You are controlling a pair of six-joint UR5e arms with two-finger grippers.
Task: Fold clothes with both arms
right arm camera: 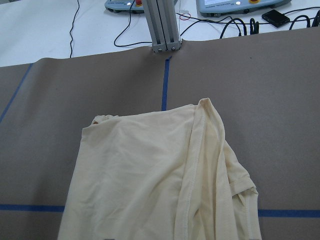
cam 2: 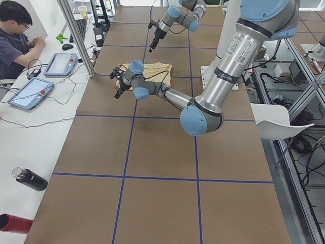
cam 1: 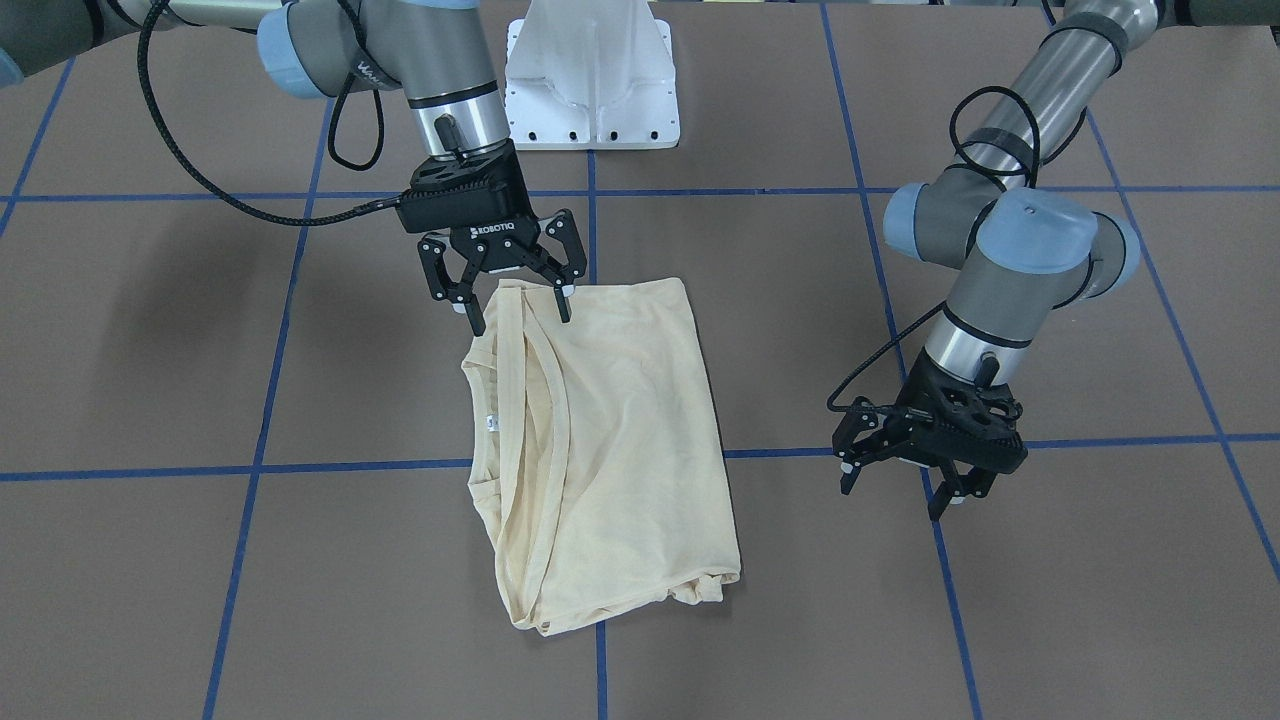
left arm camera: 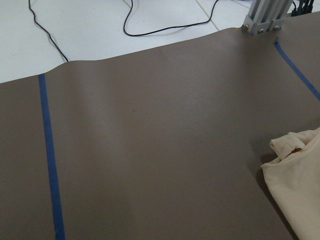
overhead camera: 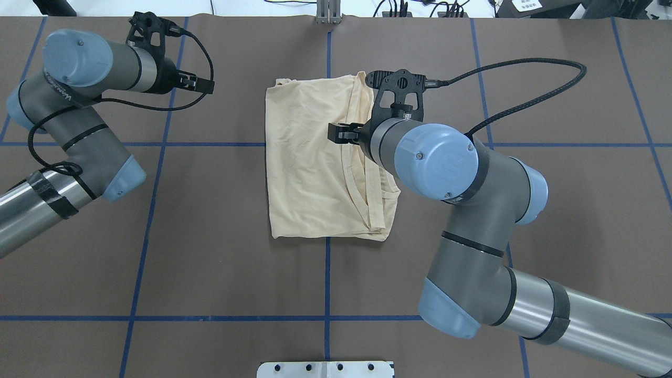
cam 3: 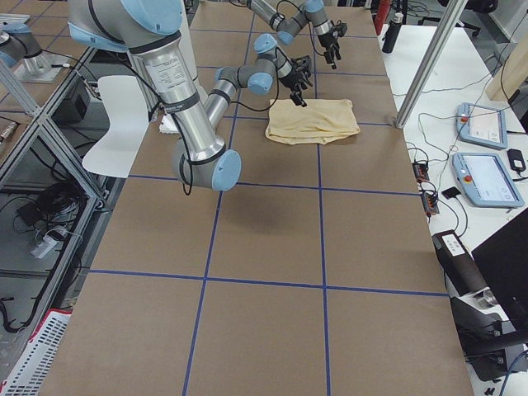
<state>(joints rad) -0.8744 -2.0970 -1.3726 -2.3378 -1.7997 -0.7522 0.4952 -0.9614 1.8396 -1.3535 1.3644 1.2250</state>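
With right gripper (cam 1: pixel 520 305) spread wide over collar-side corner of folded cream T-shirt (cam 1: pixel 620 440), likely to pinch it; with left gripper (cam 1: pixel 893 495) open, empty, parked aside for room.

Overhead view: mounted high behind the robot, facing forward and down onto the tabletop (overhead camera: pixel 210 236). Front-facing view: opposite side, steep, nearer. Both centre on the T-shirt (overhead camera: pixel 310 157). Side views: one at each tabletop end, distant, looking lengthwise. Wrist views: low, close, facing the aluminium post (right arm camera: pixel 162 25) at the tabletop's far edge; both catch T-shirt fabric.
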